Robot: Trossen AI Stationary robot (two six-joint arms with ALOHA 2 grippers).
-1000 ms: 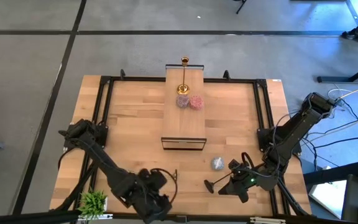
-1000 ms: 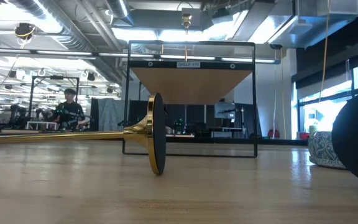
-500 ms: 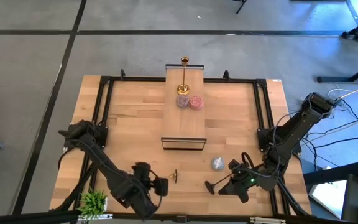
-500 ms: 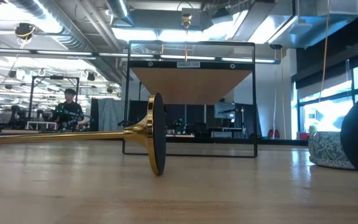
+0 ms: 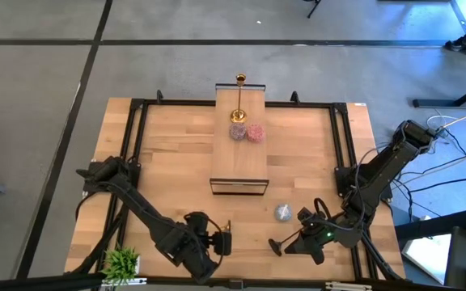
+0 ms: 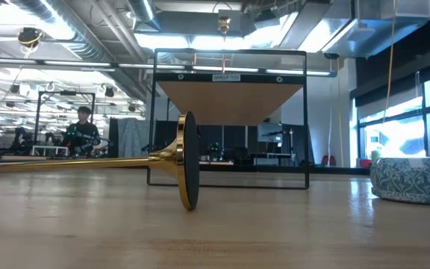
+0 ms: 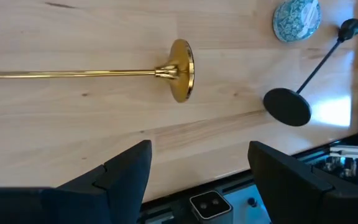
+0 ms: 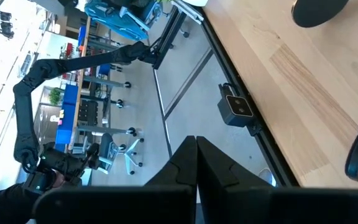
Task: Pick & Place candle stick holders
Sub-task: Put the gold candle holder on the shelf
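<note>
**Left claw open over a fallen gold holder at the near edge**

High view showed the left claw (image 5: 225, 242) low over the worktop (image 5: 168, 162) near the middle of its near edge, fingers spread and empty, right at the lying gold candle stick holder (image 5: 227, 229). From the left wrist view, that holder (image 7: 180, 70) lay on its side, its thin stem running away from its round base, and the two dark fingers (image 7: 120, 171) stood wide apart, clear of it. The low view showed the same holder's base (image 6: 188, 161) tipped up on its edge on the wood.

The right claw (image 5: 291, 245) sat near the near right corner, closed; the right wrist view showed its fingers (image 8: 194, 162) pressed together with nothing seen between them. A long black holder (image 5: 285, 238) lay on the worktop just beside it, the round base (image 7: 286, 106) towards the middle of the near edge. A blue patterned cup (image 5: 283, 212) rested near it, a little further from the near edge.

A light wooden plank (image 5: 241, 145) ran from the far edge towards the centre. On it an upright gold holder (image 5: 239, 97) stood, with a purplish cup (image 5: 237, 131) and a pink cup (image 5: 255, 132) touching side by side just before it. A small green plant (image 5: 122, 262) sat at the near left corner.
</note>
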